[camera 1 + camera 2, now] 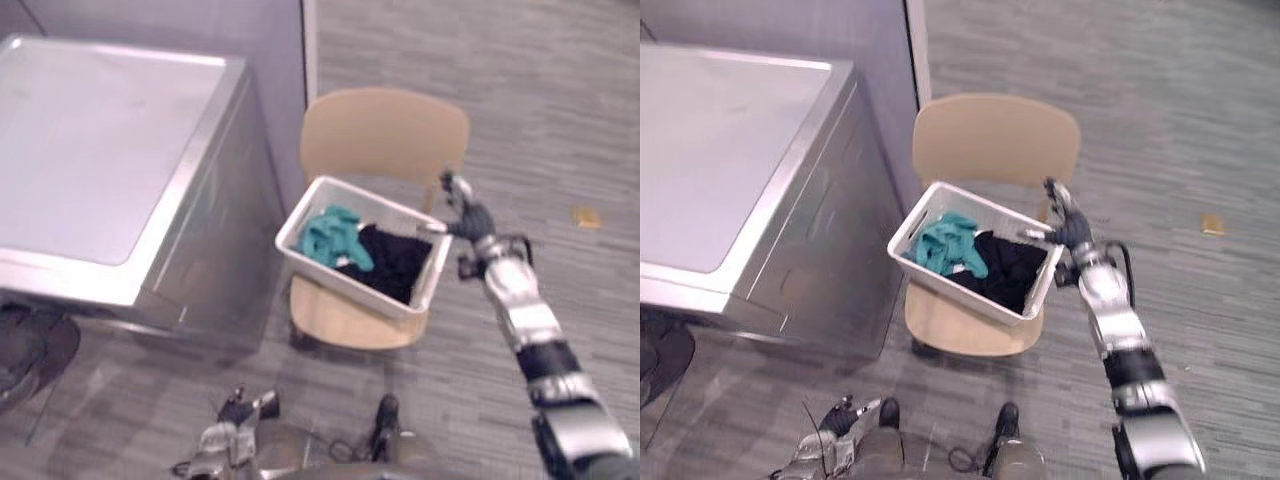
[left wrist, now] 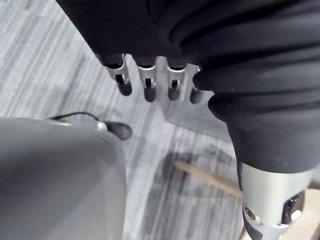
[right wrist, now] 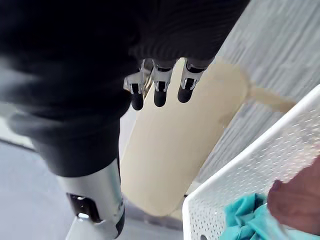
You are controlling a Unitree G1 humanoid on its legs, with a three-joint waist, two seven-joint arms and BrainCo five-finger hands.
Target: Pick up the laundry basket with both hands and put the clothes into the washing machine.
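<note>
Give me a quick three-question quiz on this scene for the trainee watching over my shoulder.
1. True or false: the basket sits on the seat of the chair.
2. Which colours are the clothes in the basket? A: teal and black. B: red and white. C: all yellow.
3. Fill in: the ___ hand is raised beside the basket's rim, while the other hangs low.

Key
1. True.
2. A.
3. Right. The right hand is up by the rim with straight fingers, not curled round it. The left hand is down low.

Tan chair [image 1: 385,130] on grey floor [image 1: 560,120]
</note>
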